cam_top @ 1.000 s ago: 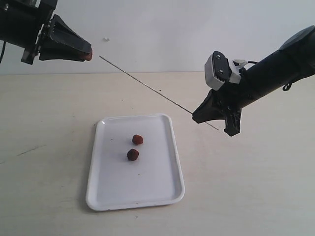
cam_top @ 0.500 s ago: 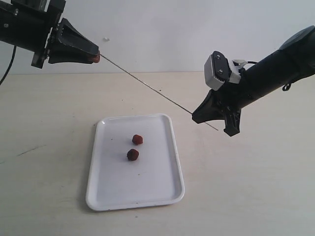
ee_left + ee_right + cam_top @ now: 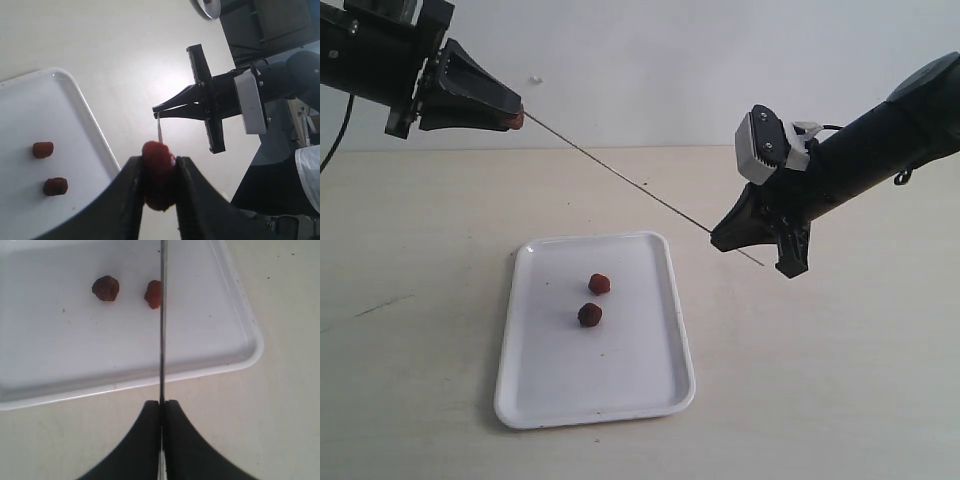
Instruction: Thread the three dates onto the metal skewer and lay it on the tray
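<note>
On the pale desk (image 3: 840,380) the white tray (image 3: 620,372) lies nearest, flat, with its long side running away from the viewer. Two dates rest on its floor toward the far half, close together but apart: the nearer date (image 3: 589,314) is darker, and the farther date (image 3: 599,284) is redder.

Beyond the tray's far right corner and above the desk, the right arm (image 3: 880,150) slants down from the right. Its jaws are pressed together on the metal skewer (image 3: 620,176), pinching it near one end, and a short tail pokes out past them. From there the skewer climbs in a straight line up and to the left, over the desk and clear of the tray.

Farthest back, high on the left against the white wall (image 3: 650,60), the left arm (image 3: 370,60) holds the third date (image 3: 517,119). Its jaws stand partly spread, squeezing the fruit between them. The skewer's far tip meets this date. Whether it has gone in cannot be told.
</note>
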